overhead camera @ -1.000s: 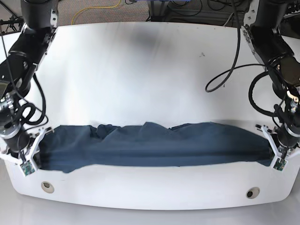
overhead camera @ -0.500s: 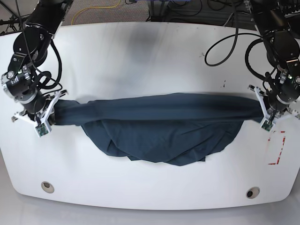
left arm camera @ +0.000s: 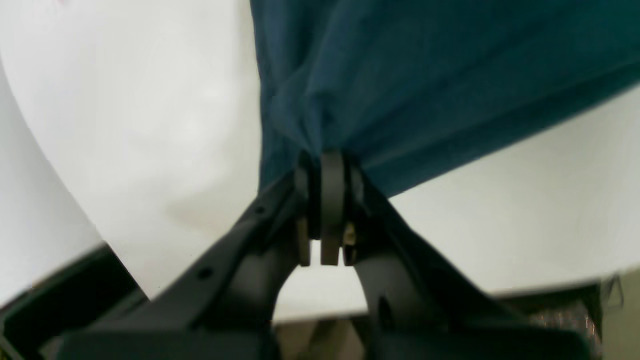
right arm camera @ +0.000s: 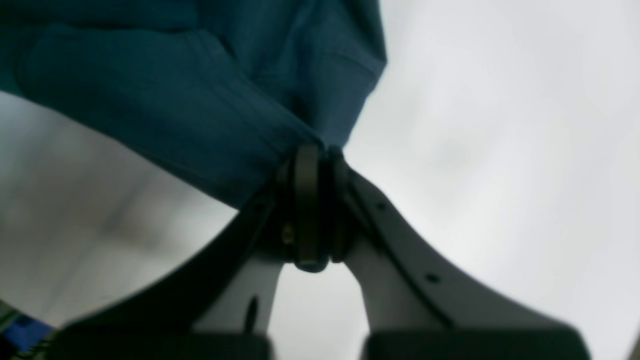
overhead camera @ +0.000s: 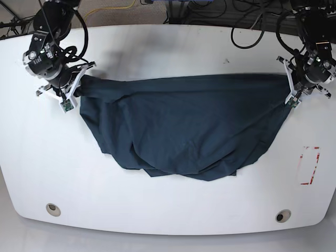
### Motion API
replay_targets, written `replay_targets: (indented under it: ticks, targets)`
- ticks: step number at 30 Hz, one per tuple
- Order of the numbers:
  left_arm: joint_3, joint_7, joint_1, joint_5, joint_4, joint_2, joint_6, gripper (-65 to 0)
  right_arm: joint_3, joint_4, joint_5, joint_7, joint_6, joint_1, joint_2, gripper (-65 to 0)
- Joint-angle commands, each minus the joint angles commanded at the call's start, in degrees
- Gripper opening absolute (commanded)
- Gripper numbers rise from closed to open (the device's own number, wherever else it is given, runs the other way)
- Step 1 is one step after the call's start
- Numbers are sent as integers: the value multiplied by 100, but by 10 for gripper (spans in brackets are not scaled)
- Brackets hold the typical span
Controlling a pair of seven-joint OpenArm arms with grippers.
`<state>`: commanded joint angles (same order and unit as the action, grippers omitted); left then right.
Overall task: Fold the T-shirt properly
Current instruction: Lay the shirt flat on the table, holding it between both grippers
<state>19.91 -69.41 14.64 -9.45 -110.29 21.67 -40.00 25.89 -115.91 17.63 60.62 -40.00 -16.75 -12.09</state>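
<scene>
White table (overhead camera: pixel 168 47), red marking (overhead camera: pixel 310 165)

Both wrist views are showing heavy blur: the T-shirt (left arm camera: pixel 425 75) is running off the top and right edges of the left wrist view and off the top and left edges of the right wrist view, so neither is showing its collar, sleeves or label. The cloth bunched at the left gripper (left arm camera: pixel 325 165) and the right gripper (right arm camera: pixel 312 152) is hiding the pad faces, and which part of the garment each is pinching is not readable. In the base view, the folded layers are concealing the shirt's underside, and both arms are being cut off by the top edge.
</scene>
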Motion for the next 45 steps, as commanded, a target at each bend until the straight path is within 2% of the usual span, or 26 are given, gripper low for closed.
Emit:
replay_targets:
  ticks: [2,12,45]
  targets:
    - [0,0,97,0,44,0,0,-650,0,18,0,-149,0,-202,79,-650]
    - [0,0,237,-9,352,0,0,-650,-9,26,0,-176,0,-607,352,-650]
    - [9,79,378,-26,378,-9,0,-650,-18,26,0,-176,0,-580,360,-650]
